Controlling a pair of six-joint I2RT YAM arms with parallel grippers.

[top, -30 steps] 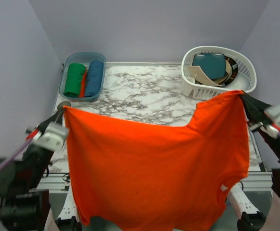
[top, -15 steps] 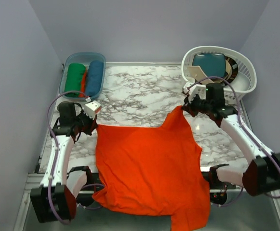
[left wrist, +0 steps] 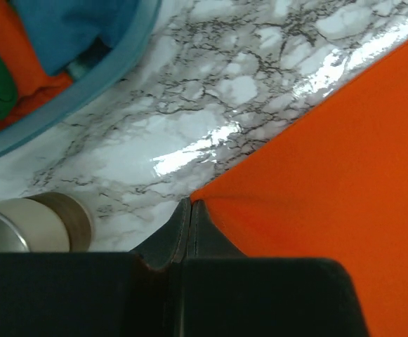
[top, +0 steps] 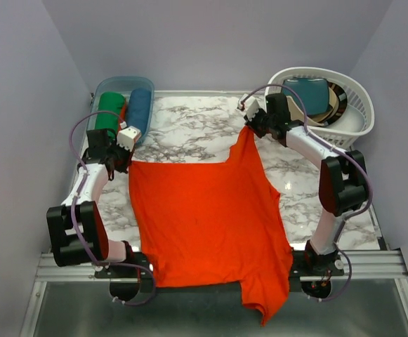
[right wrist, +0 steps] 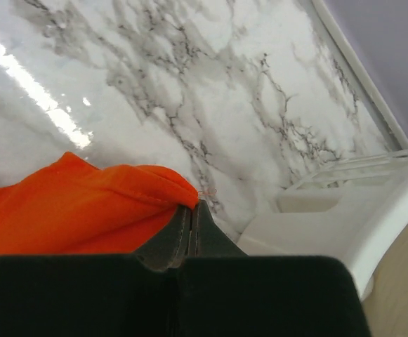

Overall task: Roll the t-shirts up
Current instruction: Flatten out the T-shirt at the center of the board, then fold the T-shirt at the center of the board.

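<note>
A bright orange-red t-shirt point(top: 207, 217) lies spread on the marble table, its lower part hanging over the near edge. My left gripper point(top: 128, 160) is shut on its far left corner; the left wrist view shows the jaws point(left wrist: 191, 205) pinching the cloth edge point(left wrist: 316, 161). My right gripper point(top: 248, 128) is shut on the far right corner, which rises to a peak; the right wrist view shows the jaws point(right wrist: 193, 206) closed on bunched cloth point(right wrist: 84, 200). Rolled green point(top: 108, 114) and blue point(top: 139, 112) t-shirts lie in a tray.
A blue-grey tray point(top: 98, 95) stands at the back left, near my left gripper. A white laundry basket point(top: 358, 98) with stiff items stands at the back right, close beside my right gripper point(right wrist: 372, 210). A round metal fitting point(left wrist: 28, 225) sits on the table's left edge.
Both grippers have carried the shirt's top corners away from the bases to the far part of the table. The shirt, held high in the air a second ago, now lies flatter on the marble.
</note>
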